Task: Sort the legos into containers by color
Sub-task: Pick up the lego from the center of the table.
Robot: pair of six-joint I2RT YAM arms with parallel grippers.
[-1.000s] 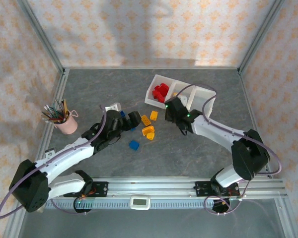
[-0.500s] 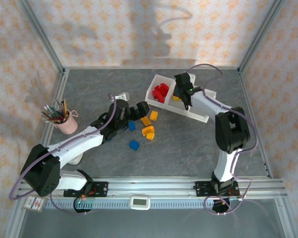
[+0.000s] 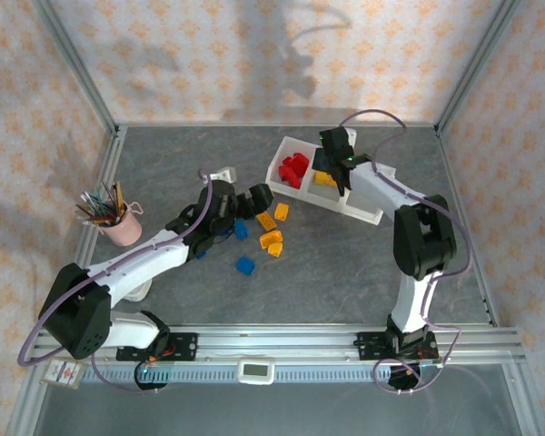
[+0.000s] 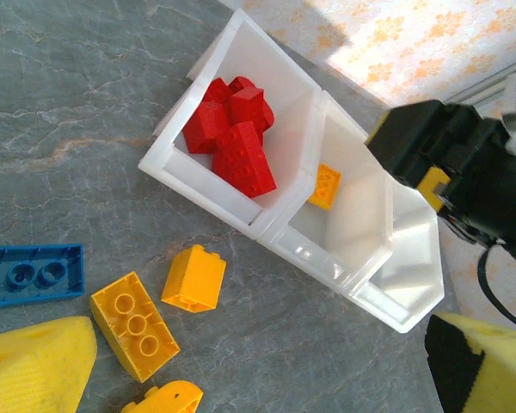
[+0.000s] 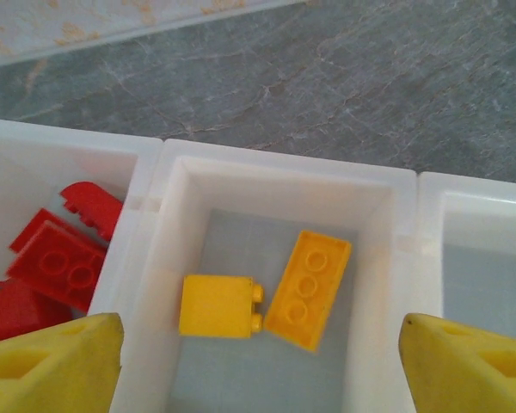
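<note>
The containers are one white three-compartment tray (image 3: 369,214). Red legos (image 3: 293,169) fill its left compartment. My right gripper (image 5: 262,370) hangs open over the middle compartment, where two yellow legos (image 5: 217,305) (image 5: 310,288) lie side by side, free of the fingers. The right compartment (image 5: 486,284) has nothing in it. My left gripper (image 4: 258,379) is open over bare table in front of the tray. Near it lie three loose yellow legos (image 4: 138,325) (image 4: 193,278) (image 4: 163,400) and a blue one (image 4: 34,274).
A pink cup of pens (image 3: 118,222) stands at the left. Another blue lego (image 3: 245,265) lies nearer the arms' bases. My right arm (image 4: 456,163) reaches in over the tray's right end. Metal frame rails border the table.
My right arm swung from the table's middle to over the tray's middle compartment and its jaws widened. My left arm reached forward toward the loose yellow legos.
</note>
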